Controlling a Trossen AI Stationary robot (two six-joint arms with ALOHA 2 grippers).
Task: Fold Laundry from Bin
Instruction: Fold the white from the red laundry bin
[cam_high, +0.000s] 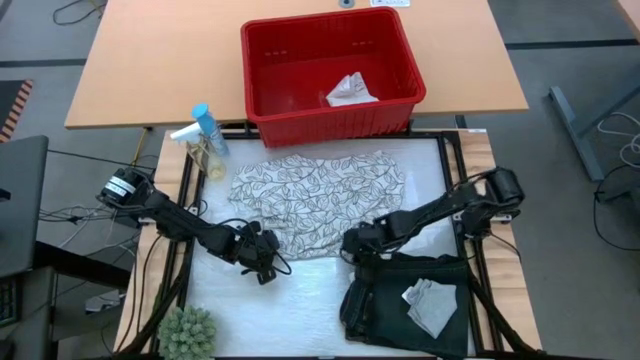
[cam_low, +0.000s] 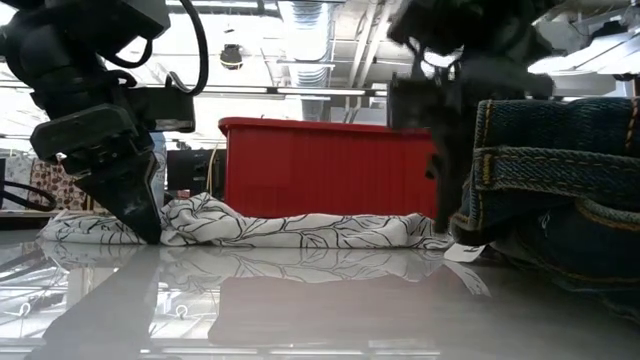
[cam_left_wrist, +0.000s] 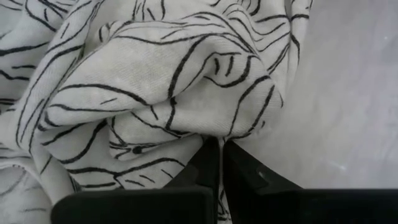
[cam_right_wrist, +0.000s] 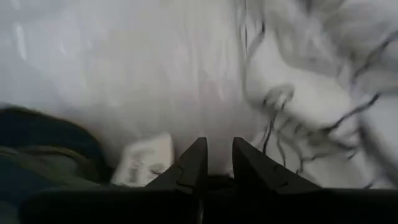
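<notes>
The red rectangular plastic bin with slotted sides (cam_high: 333, 75) stands at the far edge of the work surface, holding one small crumpled whitish cloth (cam_high: 350, 91). The white-grey leaf-patterned cloth (cam_high: 315, 200) lies spread but rumpled in front of the bin, its near edge bunched into soft folds. The dark blue denim folded garment (cam_high: 390, 300) sits at the near right with a pale tag on top.

The left gripper (cam_left_wrist: 219, 152) is pinched tight on the patterned cloth's near-left edge. The right gripper (cam_right_wrist: 217, 155) hovers at the near-right edge, fingers a narrow gap apart, holding nothing.

Risk: the left pinch takes only a thin fold, which could slip out when lifted. The right gripper could snag the dark garment just beside it.
</notes>
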